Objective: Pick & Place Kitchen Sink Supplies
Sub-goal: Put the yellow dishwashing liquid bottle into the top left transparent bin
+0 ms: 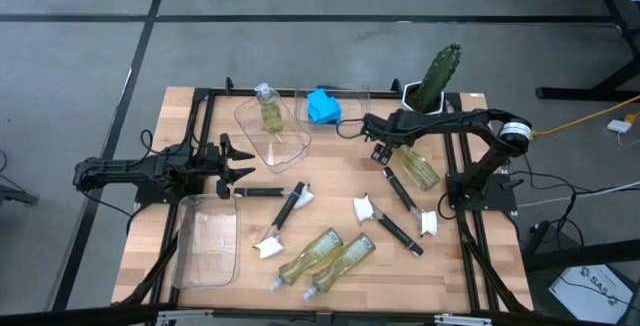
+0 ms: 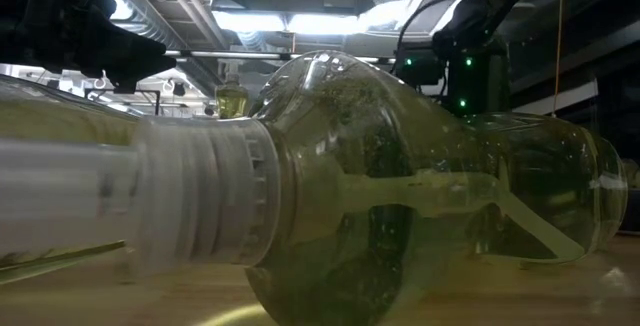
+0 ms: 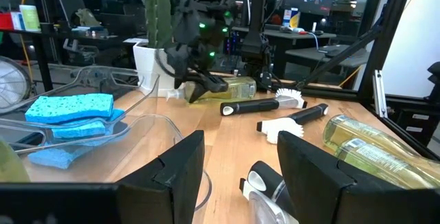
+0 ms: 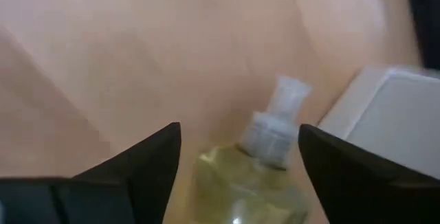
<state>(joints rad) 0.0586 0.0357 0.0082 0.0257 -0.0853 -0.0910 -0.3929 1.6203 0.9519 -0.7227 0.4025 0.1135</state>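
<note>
Bright blue sponges, pale yellow-green soap bottles, black-handled white-headed brushes, green cactus, white pot, light wood table.

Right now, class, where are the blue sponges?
The sponges sit in a clear bin at the table's far edge in the high view, between a bottle and the cactus.

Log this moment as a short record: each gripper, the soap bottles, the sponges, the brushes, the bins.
right gripper: open, over the pump end of a lying soap bottle near the cactus pot
left gripper: open, empty, at the table's left, beside the empty bin
other bottles: one upright in the back bin; two lying at the front
sponges: blue, stacked in a clear bin at the back
brushes: four, lying loose on the table
</note>
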